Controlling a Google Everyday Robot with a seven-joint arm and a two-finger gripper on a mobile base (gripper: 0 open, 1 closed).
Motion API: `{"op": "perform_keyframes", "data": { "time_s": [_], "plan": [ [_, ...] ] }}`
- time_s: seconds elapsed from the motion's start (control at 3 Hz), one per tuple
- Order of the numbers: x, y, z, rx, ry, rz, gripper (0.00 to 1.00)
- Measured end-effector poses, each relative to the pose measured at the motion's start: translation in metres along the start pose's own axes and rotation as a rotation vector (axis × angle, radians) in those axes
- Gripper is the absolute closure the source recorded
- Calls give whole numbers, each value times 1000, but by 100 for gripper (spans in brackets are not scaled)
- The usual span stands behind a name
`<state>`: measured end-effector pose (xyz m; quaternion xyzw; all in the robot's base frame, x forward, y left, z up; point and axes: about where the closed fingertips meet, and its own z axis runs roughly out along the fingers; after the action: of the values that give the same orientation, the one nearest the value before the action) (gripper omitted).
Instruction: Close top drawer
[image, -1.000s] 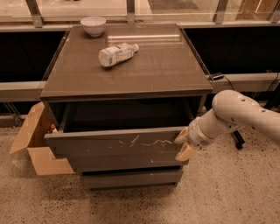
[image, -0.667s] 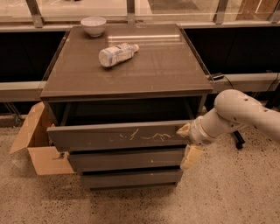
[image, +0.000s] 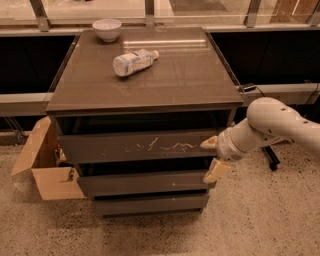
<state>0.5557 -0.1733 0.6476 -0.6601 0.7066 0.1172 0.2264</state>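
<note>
The top drawer (image: 135, 146) is a wide dark grey-brown handleless front with pale scratches right of centre. It sits partly out from the cabinet, a wide dark gap above it. My gripper (image: 212, 157) is at the drawer's right end. One pale fingertip (image: 209, 143) touches the front panel's right edge and the other (image: 216, 171) hangs lower by the middle drawer. The fingers are spread apart and hold nothing. The white arm (image: 275, 125) reaches in from the right.
Two plain drawer fronts (image: 142, 183) lie below. A plastic bottle (image: 132, 62) lies on the cabinet top (image: 190, 80), with a white bowl (image: 107, 29) at the back left. An open cardboard box (image: 42, 165) stands on the floor at the left.
The top drawer has slid back into the cabinet from well pulled out to partly open. My gripper has moved back with its right end.
</note>
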Motion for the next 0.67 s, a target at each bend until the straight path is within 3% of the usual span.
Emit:
{"op": "perform_keyframes", "data": {
  "time_s": [0.33,0.67],
  "plan": [
    [-7,2,-13,18,-25,-15,16],
    [-10,23,-35,31,-45,-25,0]
  ]
}}
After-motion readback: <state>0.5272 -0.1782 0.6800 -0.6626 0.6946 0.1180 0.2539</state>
